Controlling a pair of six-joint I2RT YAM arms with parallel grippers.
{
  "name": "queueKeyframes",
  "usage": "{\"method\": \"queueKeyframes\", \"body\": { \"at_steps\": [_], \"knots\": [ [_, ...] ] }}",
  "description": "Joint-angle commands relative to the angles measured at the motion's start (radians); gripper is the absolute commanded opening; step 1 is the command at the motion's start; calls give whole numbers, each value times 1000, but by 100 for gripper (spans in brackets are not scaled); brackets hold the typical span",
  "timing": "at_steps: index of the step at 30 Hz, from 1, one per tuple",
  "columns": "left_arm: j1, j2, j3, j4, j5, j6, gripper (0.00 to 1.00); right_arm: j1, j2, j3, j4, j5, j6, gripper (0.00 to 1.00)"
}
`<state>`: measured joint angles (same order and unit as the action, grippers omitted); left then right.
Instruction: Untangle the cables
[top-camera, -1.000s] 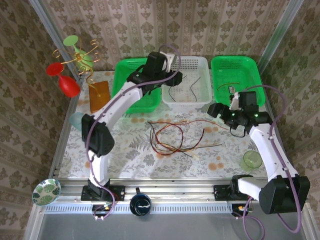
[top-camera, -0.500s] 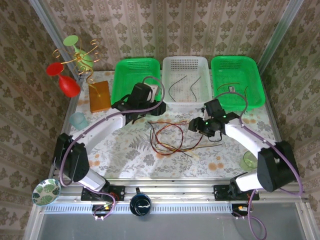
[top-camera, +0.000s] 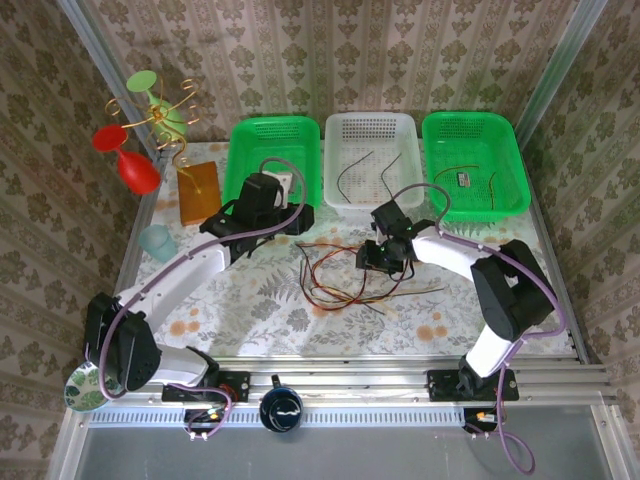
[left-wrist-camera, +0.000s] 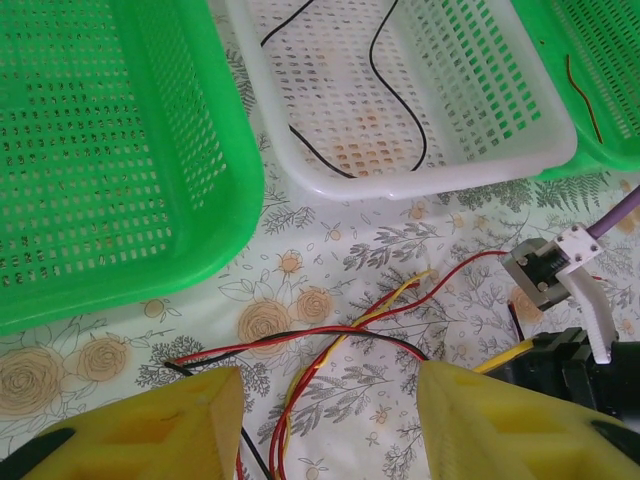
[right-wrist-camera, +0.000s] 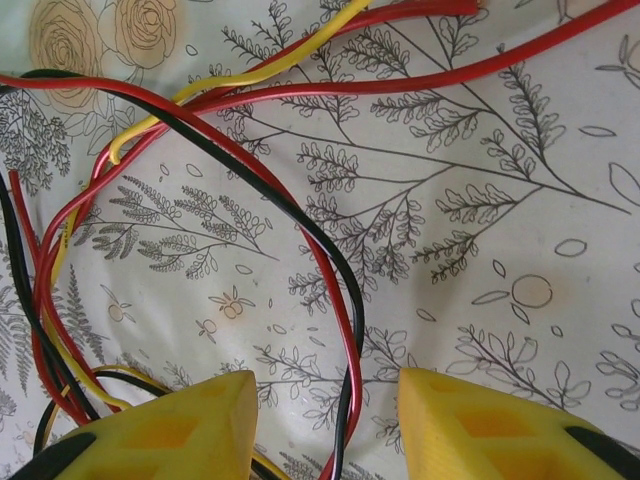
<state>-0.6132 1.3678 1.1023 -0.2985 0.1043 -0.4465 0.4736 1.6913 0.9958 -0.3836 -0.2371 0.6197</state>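
Right claw reached cables sprawling left-right.

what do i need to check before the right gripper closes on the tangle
1. Right gripper placed over the tangle: ok, cables run between its fingers.
2. One cable alone in the gap: not ok, a red cable and a black cable pass through it together.
3. Right jaws free: ok, they stand apart with nothing clamped.
4. Left gripper ready to help: ok, open and empty, with cables lying just ahead of it.
5. Right fingertips clear of the table: cannot tell.
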Motion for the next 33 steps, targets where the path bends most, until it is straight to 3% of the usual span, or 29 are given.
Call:
{"method": "queueKeyframes", "body": {
  "at_steps": [1,24,30,33],
  "knots": [
    [9,-30,-14,-6,-11,-12,49,10,31,22,17,36,-14,40],
    [11,-50,-9,-6,-13,-20,48,42,116,60,3,84,10,21],
    [11,-58,-11,-11,-16,-24,48,46,88,57,3,95,3,3],
    [10,-64,-10,-11,-17,-22,48,48,49,45,15,102,-2,0]
  ]
}}
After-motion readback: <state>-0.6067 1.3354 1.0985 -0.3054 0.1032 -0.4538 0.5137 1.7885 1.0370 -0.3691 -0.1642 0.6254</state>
